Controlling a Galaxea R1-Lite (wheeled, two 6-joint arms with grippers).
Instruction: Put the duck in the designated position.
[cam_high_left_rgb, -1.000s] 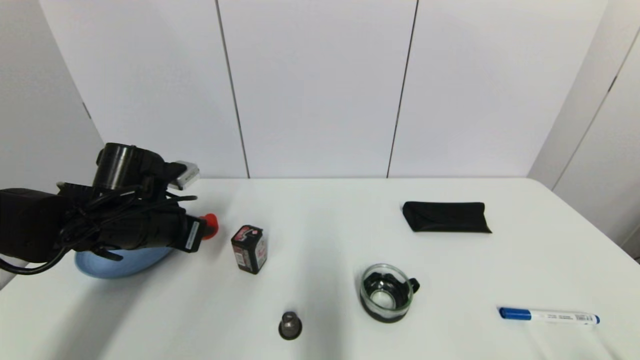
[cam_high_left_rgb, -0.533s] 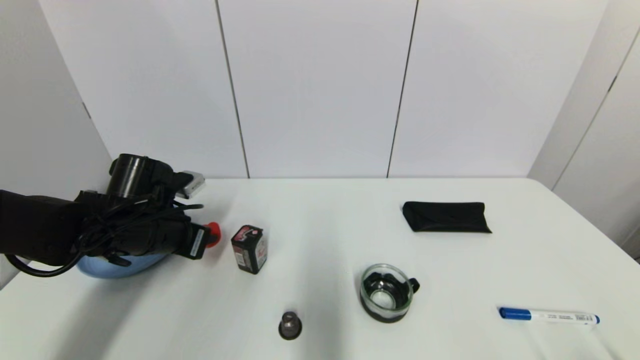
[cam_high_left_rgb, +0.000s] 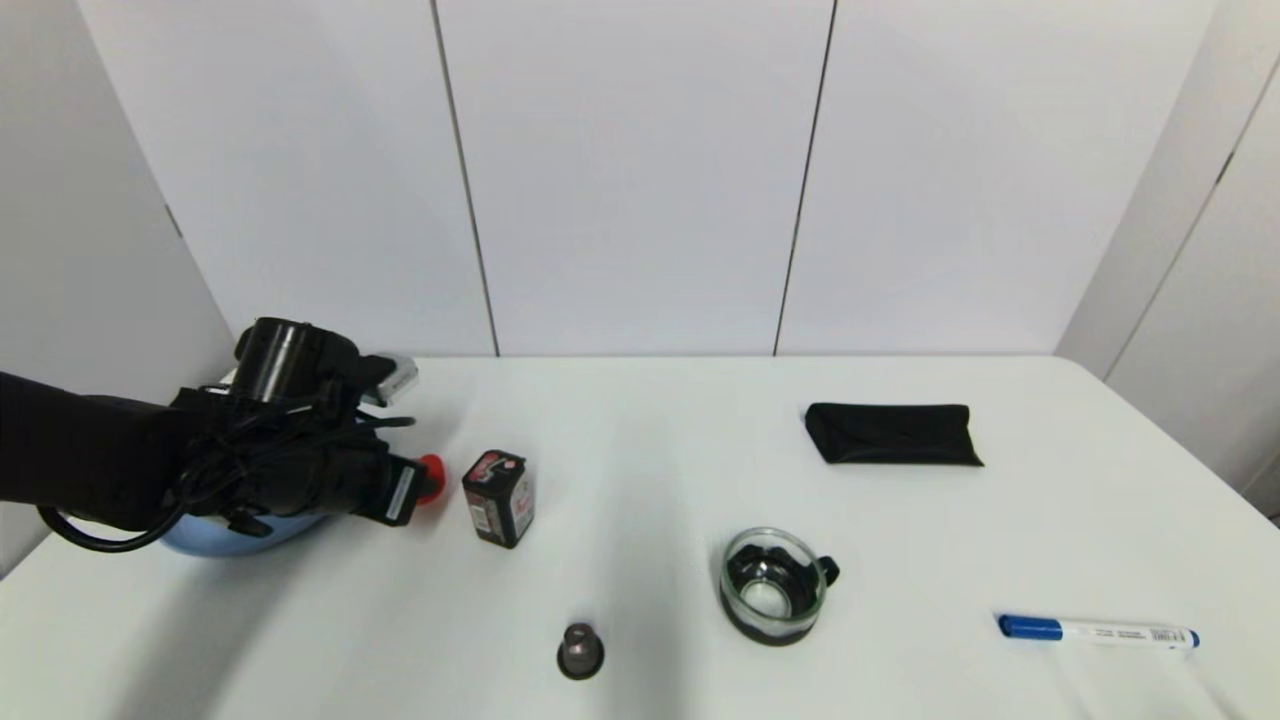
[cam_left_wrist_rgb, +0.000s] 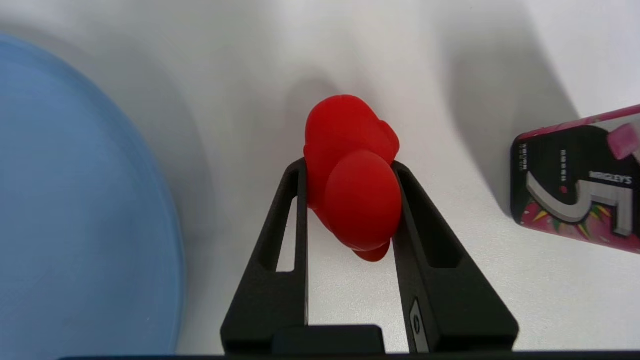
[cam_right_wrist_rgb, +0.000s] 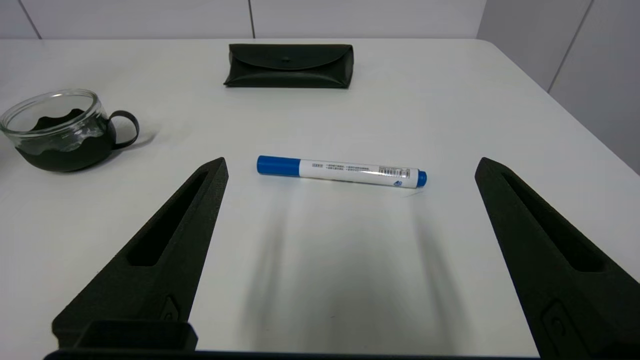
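Observation:
The duck (cam_left_wrist_rgb: 356, 180) is a small glossy red toy, pinched between the two black fingers of my left gripper (cam_left_wrist_rgb: 350, 167), which is shut on it. In the head view the duck (cam_high_left_rgb: 431, 472) pokes out from the left gripper (cam_high_left_rgb: 420, 482) at the table's left, between the blue bowl (cam_high_left_rgb: 235, 528) and the black gum box (cam_high_left_rgb: 498, 497). It hangs just above the white table. My right gripper (cam_right_wrist_rgb: 350, 167) is open and holds nothing; it sits low over the table near a blue marker (cam_right_wrist_rgb: 341, 171) and is out of the head view.
A blue bowl (cam_left_wrist_rgb: 75, 210) lies close beside the duck, the gum box (cam_left_wrist_rgb: 580, 185) on its other side. A small grey knob (cam_high_left_rgb: 580, 648), a glass cup (cam_high_left_rgb: 775, 585) with a black base, a black pouch (cam_high_left_rgb: 892, 433) and the marker (cam_high_left_rgb: 1097, 631) lie on the table.
My left arm has moved downward with the duck still held, bringing it closer to the table. Everything else is unmoved.

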